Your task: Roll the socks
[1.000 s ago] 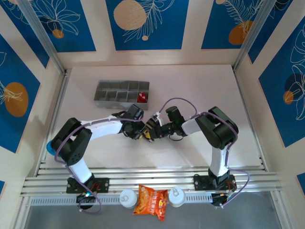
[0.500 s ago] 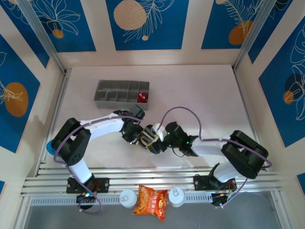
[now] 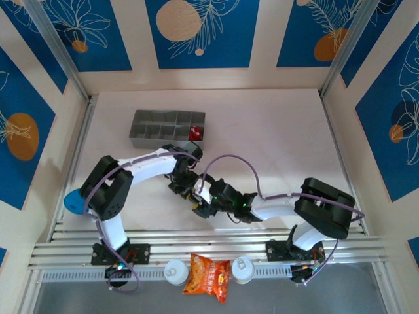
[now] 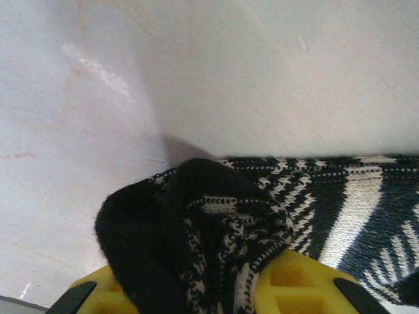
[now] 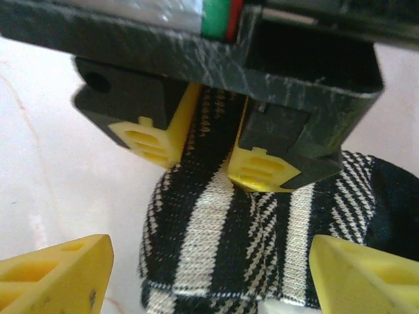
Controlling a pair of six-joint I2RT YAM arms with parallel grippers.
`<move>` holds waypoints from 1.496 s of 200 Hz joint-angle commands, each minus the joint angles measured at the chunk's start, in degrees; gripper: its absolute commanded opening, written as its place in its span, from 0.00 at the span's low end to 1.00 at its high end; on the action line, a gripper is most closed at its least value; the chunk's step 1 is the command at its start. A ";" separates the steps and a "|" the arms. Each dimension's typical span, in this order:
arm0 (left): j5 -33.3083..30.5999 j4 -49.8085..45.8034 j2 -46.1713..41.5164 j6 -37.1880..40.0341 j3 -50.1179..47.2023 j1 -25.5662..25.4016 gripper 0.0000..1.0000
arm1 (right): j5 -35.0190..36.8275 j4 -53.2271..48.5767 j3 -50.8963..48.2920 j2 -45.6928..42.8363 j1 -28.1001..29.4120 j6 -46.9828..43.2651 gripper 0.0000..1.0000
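Upper centre of the right wrist view, the left gripper (image 5: 208, 154) clamps the striped sock (image 5: 262, 222); the right gripper (image 5: 209, 281) stands wide at the lower corners. The red sock (image 3: 195, 133) lies in the grey tray's (image 3: 150, 131) right end

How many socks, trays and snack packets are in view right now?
Socks: 2 (striped sock, red sock in the tray)
Grey tray: 1
Snack packet: 1
Total: 4
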 commanded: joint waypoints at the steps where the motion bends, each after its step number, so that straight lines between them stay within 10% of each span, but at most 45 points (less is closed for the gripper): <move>1: 0.71 -5.07 4.66 0.45 -1.38 -0.24 0.06 | 3.90 1.32 1.88 2.75 0.36 -0.41 0.76; 66: 4.65 -1.44 4.82 0.27 -2.45 0.25 0.05 | 6.36 0.03 5.23 8.80 0.46 4.03 0.57; 94: 5.65 0.54 3.62 -0.41 -3.80 0.87 0.06 | 6.65 -2.18 5.09 9.60 0.51 7.02 0.18; 121: 4.83 2.61 0.71 -0.79 -4.99 1.85 0.21 | 4.82 -4.35 3.36 10.40 0.15 10.83 0.00; 179: -1.22 4.48 -5.18 1.72 -3.46 3.22 0.80 | -2.00 -0.37 -3.44 13.54 -1.20 22.78 0.00; 241: -6.80 23.14 -15.48 5.24 -12.85 3.35 0.84 | -14.56 11.25 -10.16 16.41 -7.79 30.57 0.00; 299: -5.53 26.96 -20.19 8.25 -19.97 2.04 0.64 | -24.01 12.35 -10.53 19.66 -13.62 35.04 0.00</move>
